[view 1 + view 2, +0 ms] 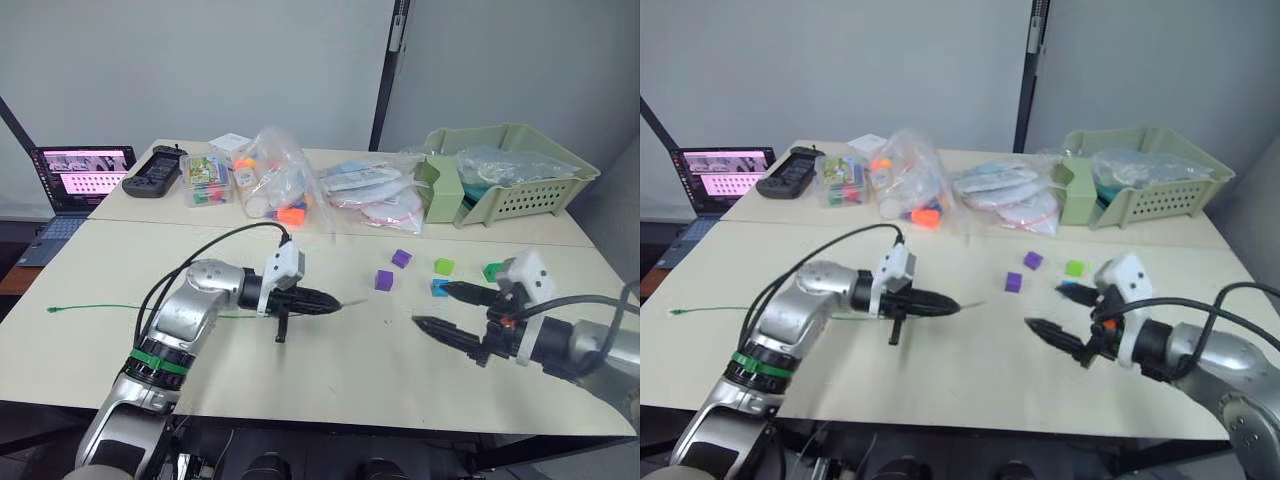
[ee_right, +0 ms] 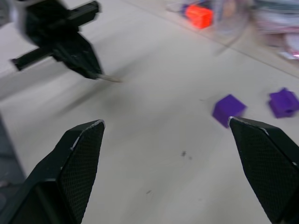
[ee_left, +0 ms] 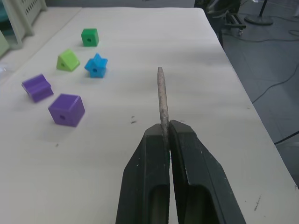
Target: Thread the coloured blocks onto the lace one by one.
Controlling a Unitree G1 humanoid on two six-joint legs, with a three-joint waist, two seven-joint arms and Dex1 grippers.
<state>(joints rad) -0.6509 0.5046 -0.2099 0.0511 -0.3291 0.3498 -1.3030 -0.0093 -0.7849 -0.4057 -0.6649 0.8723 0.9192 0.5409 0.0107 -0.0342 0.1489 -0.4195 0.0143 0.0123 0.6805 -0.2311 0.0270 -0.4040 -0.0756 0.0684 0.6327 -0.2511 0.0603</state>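
My left gripper (image 1: 335, 302) is shut on the lace's pale tan tip (image 3: 161, 98), which sticks out past the fingertips toward the blocks. The thin green lace (image 1: 90, 308) trails back across the table to the left. Ahead of the tip lie two purple blocks (image 1: 384, 280) (image 1: 401, 258), a lime green one (image 1: 444, 266), a blue one (image 1: 439, 288) and a dark green one (image 1: 492, 271). My right gripper (image 1: 432, 305) stands wide open well above the table, right beside the blue block, with nothing between its fingers.
Clear plastic bags (image 1: 280, 180) with orange pieces, a small clear box (image 1: 207, 180) and a black controller (image 1: 155, 170) line the back of the table. A pale green basket (image 1: 510, 170) stands at the back right, and a laptop (image 1: 80, 175) at the far left.
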